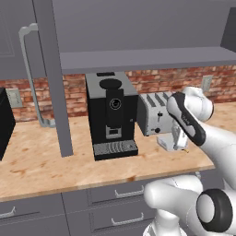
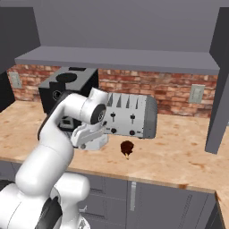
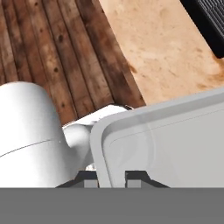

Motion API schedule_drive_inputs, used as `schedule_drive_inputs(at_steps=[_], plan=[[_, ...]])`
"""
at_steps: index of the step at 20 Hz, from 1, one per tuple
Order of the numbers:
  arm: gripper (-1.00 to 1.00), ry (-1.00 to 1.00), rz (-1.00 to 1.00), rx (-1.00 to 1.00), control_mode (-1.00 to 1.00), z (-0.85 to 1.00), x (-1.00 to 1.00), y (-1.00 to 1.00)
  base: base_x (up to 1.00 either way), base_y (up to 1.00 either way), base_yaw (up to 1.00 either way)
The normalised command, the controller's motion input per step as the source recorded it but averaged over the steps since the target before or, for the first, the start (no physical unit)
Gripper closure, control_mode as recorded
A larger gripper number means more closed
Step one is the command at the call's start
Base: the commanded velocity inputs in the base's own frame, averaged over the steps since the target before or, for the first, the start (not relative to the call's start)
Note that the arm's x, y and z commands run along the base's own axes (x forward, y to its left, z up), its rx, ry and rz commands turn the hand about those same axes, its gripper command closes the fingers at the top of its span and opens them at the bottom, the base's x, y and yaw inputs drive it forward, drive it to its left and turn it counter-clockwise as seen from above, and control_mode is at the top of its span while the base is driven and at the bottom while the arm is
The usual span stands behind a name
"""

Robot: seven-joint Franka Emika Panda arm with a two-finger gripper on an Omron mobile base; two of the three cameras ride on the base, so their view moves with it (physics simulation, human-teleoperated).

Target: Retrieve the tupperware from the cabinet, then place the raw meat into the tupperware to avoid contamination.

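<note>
The end effector (image 3: 112, 177) is clamped narrowly on the rim of the tupperware (image 3: 166, 144); in the hand view its two dark tips sit on either side of the container's wall. In the right base view the tupperware (image 2: 91, 141) hangs low over the tabletop (image 2: 179, 156), just in front of the toaster (image 2: 132, 115), and it looks close to touching down, though whether it rests on the surface is hard to tell from here. In the left base view the container (image 1: 173, 140) shows beside the arm, right of the coffee machine (image 1: 112, 114).

The raw meat (image 2: 127, 148) lies on the tabletop just right of the container, near the toaster's front, not yet inside.

So the first part seems done: the tupperware is out of the cabinet (image 1: 138, 27), whose door stands open with its long handle (image 1: 28, 69) at the far left. What is left is to set the container down, let go, pick up the meat and drop it in.

Count: one tupperware, one piece of meat, one toaster, one coffee machine.
</note>
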Motion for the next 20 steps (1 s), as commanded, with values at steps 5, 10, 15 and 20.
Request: schedule_drive_inputs(at_steps=[5,10,15,20], plan=[[1.00,0.00,0.00,0.00,-1.00,-0.26,0.31,0.00,0.00,0.00,0.00],[1.00,0.00,0.00,0.00,-1.00,-0.29,0.34,0.00,0.00,0.00,0.00],[1.00,0.00,0.00,0.00,-1.00,-0.29,0.36,0.00,0.00,0.00,0.00],[1.00,0.00,0.00,0.00,-1.00,-0.34,0.36,0.00,0.00,0.00,0.00]])
